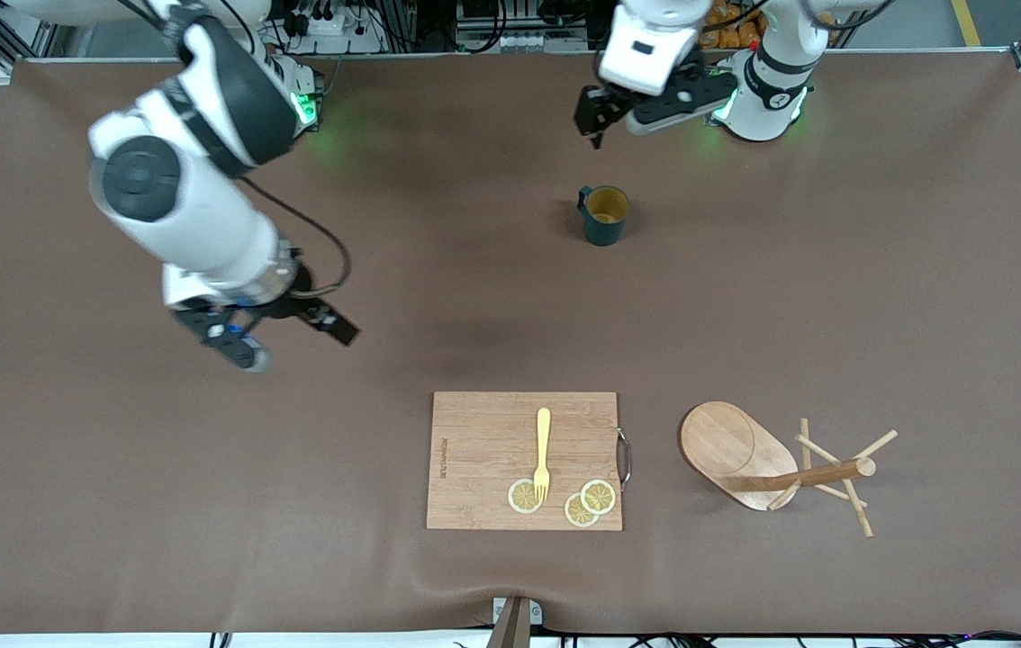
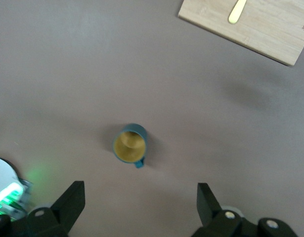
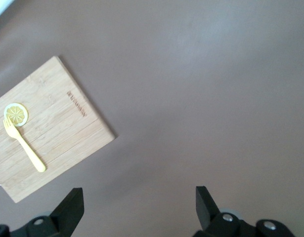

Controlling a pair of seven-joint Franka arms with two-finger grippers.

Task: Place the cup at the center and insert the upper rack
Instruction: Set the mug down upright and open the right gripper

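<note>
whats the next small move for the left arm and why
Probably move the left gripper sideways, to the left in the front view, staying high. The cup stands upright and free on the table, farther from the front camera than the cutting board, and the open left gripper hangs empty above the table near it. The right gripper waits open, holding nothing.

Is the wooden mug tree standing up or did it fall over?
Fallen over. The upper rack lies on its side on the table, its oval base tipped up and its pole pointing sideways, with pegs resting on the cloth.
</note>
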